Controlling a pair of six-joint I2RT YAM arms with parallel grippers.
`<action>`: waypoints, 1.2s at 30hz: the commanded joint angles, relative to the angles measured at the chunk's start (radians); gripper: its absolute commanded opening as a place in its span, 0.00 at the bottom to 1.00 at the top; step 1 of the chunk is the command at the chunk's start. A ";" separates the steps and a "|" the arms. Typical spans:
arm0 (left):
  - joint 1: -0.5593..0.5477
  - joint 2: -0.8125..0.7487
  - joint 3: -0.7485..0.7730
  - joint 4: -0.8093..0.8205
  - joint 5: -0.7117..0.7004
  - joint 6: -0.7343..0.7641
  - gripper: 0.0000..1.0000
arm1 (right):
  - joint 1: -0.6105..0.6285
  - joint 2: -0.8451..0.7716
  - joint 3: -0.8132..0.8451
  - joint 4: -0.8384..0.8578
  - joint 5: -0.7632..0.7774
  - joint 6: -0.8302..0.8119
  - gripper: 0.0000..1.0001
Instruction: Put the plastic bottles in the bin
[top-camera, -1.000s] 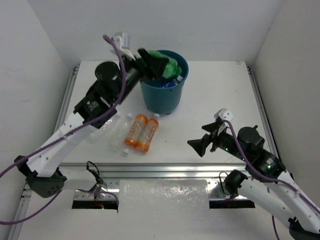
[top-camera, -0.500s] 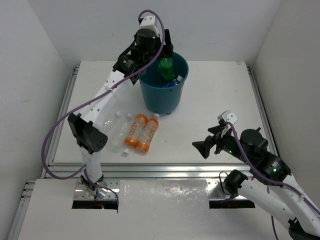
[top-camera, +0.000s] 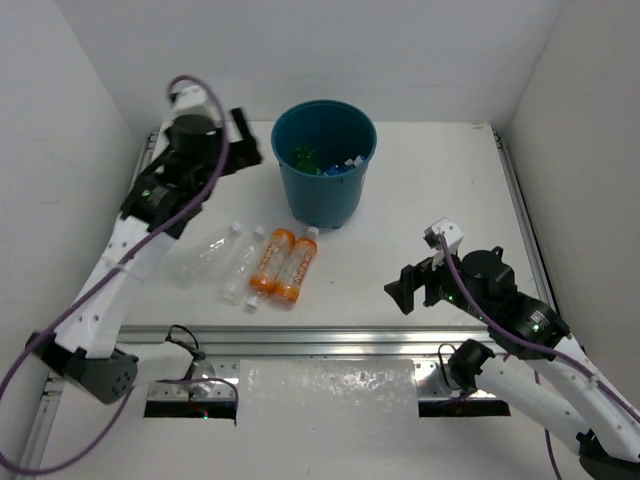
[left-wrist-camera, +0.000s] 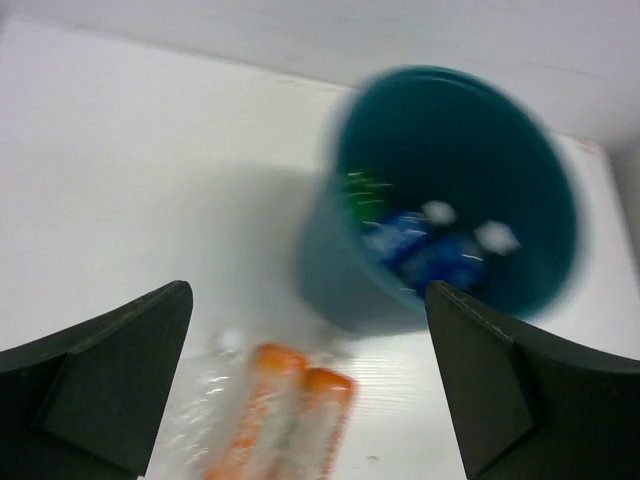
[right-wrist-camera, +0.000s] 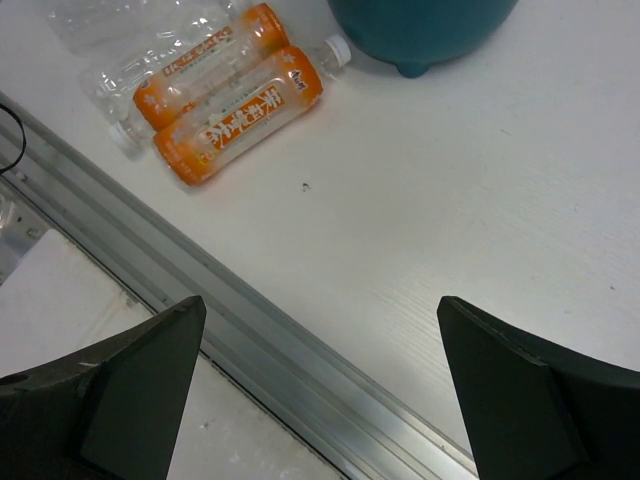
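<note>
The round teal-blue plastic bin (top-camera: 324, 175) stands upright at upper centre of the white table (top-camera: 440, 190), with bare surface to its right and left. Inside it lie a green bottle (top-camera: 303, 155) and blue-labelled clear bottles (top-camera: 342, 165). Lower left of centre, two orange white-capped bottles (top-camera: 284, 266) and two clear plastic bottles (top-camera: 222, 262) lie side by side near the front metal rail (top-camera: 330, 335). The left gripper (top-camera: 246, 140) hangs raised at the bin's upper left, fingers spread wide and empty. The right gripper (top-camera: 403, 288) hovers at lower right, well apart from the bottles, fingers likewise spread and empty.
</note>
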 joint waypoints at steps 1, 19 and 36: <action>0.269 -0.054 -0.158 -0.062 0.053 -0.047 0.98 | 0.002 0.010 0.032 0.008 0.002 0.020 0.99; 0.469 0.156 -0.450 -0.077 0.183 0.063 0.99 | 0.002 -0.094 -0.106 0.112 -0.314 0.000 0.99; 0.468 0.311 -0.512 -0.073 0.154 0.085 0.94 | 0.002 -0.156 -0.112 0.085 -0.367 -0.042 0.99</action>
